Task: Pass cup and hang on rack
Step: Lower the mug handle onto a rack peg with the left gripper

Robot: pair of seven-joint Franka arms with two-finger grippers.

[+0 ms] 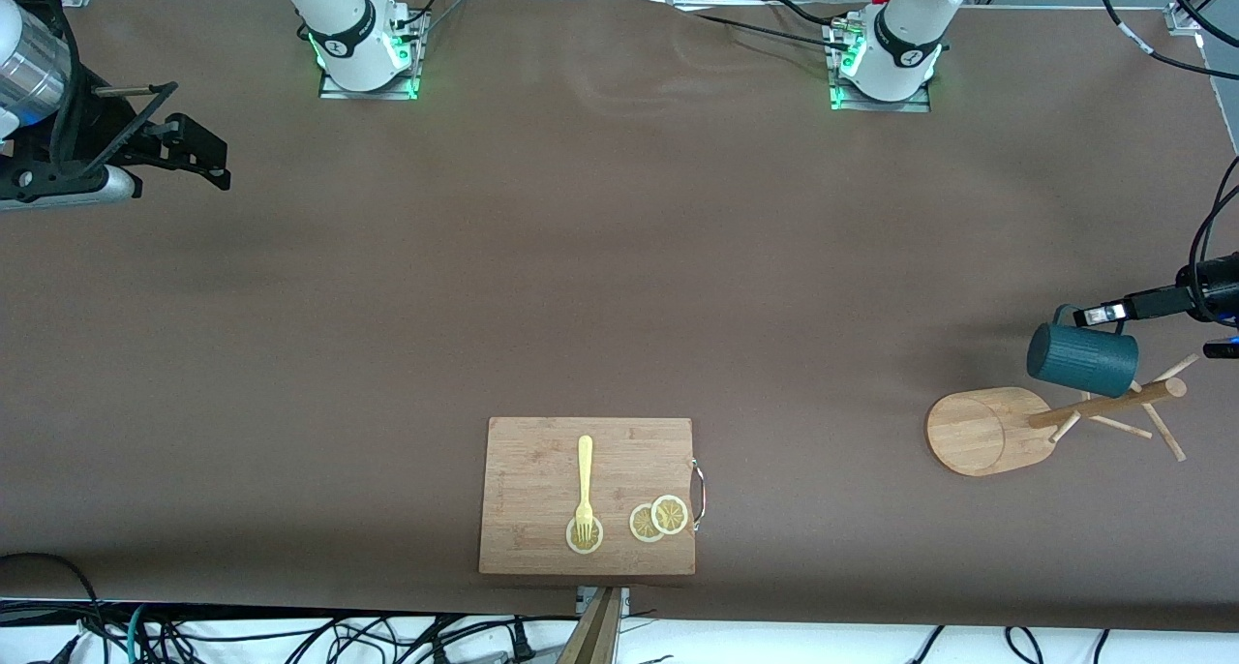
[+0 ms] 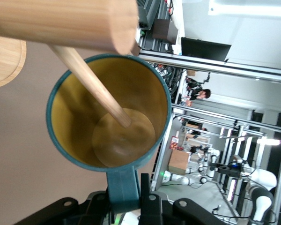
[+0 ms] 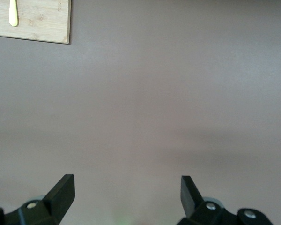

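The dark teal cup (image 1: 1082, 359) hangs tipped on its side over the wooden rack (image 1: 978, 432) at the left arm's end of the table. My left gripper (image 1: 1099, 314) is shut on the cup's handle (image 2: 124, 187). In the left wrist view a thin peg (image 2: 91, 86) reaches into the cup's yellowish inside (image 2: 126, 145) and ends well short of its bottom, with the rack's thick post (image 2: 61, 21) just above the rim. My right gripper (image 1: 208, 156) waits open and holds nothing, over bare table at the right arm's end; its fingers (image 3: 63, 190) stand wide apart.
A wooden cutting board (image 1: 542, 470) with a metal handle lies near the table's front edge, carrying a yellow fork (image 1: 585, 485) and lemon slices (image 1: 658, 519). Its corner (image 3: 37, 23) shows in the right wrist view. Brown table stretches between the board and the rack.
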